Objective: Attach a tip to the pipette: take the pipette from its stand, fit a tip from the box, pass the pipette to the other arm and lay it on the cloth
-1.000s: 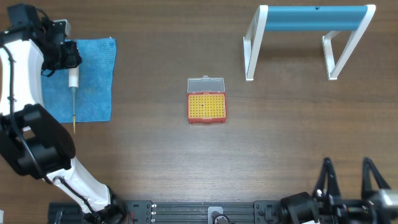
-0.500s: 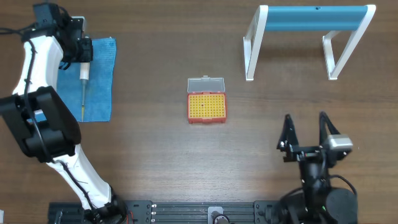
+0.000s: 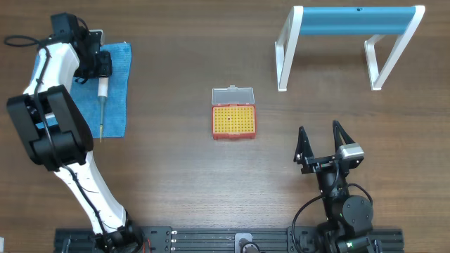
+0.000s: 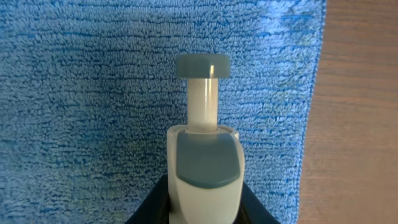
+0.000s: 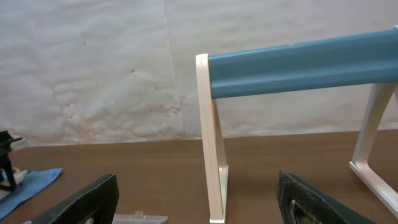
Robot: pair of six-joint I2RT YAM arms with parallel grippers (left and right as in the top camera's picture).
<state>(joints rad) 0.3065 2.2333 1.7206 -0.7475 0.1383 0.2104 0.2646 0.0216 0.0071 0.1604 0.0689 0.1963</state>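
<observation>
Left tool (image 3: 100,63) clamped on the pipette (image 3: 102,93), which points toward the arm bases with a tip (image 3: 100,128) fitted at its near end; over the last second this tool has carried the pipette from the middle of the blue cloth (image 3: 118,84) to its right part; whether it touches the towelling yet, I cannot tell; right tool (image 3: 318,138), spread wide and empty, has come up from the desk's near edge; only laying down and release seem left.
</observation>
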